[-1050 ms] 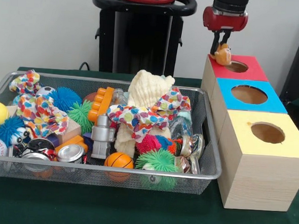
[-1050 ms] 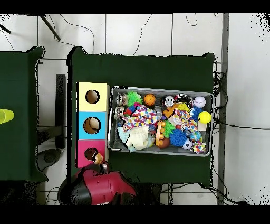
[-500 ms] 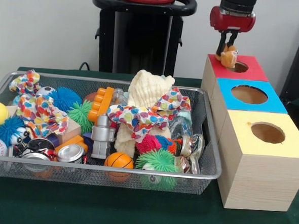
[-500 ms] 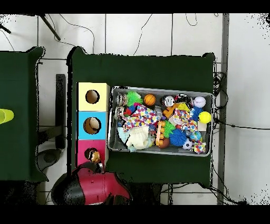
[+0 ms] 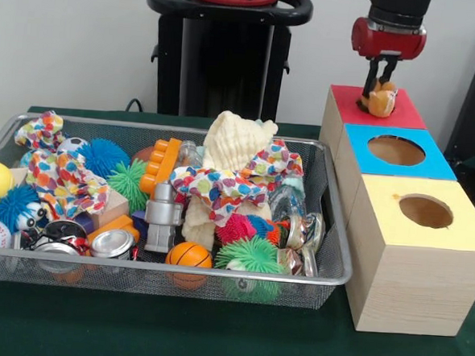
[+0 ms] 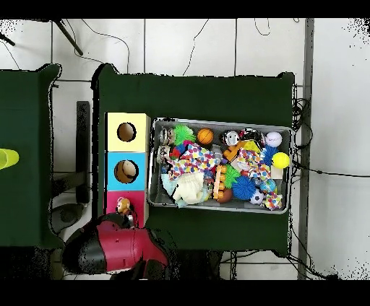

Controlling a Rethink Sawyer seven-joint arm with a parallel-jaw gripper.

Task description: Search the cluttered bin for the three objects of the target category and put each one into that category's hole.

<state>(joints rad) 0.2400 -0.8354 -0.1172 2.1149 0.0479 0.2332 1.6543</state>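
My gripper (image 5: pixel 379 88) hangs over the red-topped box (image 5: pixel 403 115), shut on a small orange plush toy (image 5: pixel 381 101). The toy covers the red box's hole in the front view. From above, the plush toy (image 6: pixel 123 208) sits over the red box (image 6: pixel 110 206), with the red arm (image 6: pixel 108 249) just below it. The wire mesh bin (image 5: pixel 331 232) holds a cream plush (image 5: pixel 233 141), colourful patterned cloth toys (image 5: pixel 225 184), spiky rubber balls (image 5: pixel 251 253), a silver robot figure (image 5: pixel 163 214) and several balls.
A blue-topped box (image 5: pixel 396 150) and a yellow-topped box (image 5: pixel 425 210), each with a round hole, stand in a row beside the bin. The blue box's hole (image 6: pixel 126 171) shows something inside. The black pedestal (image 5: pixel 221 56) rises behind the bin.
My gripper has carried the orange plush toy to the right in the front view, from the red box's left edge to over its hole.
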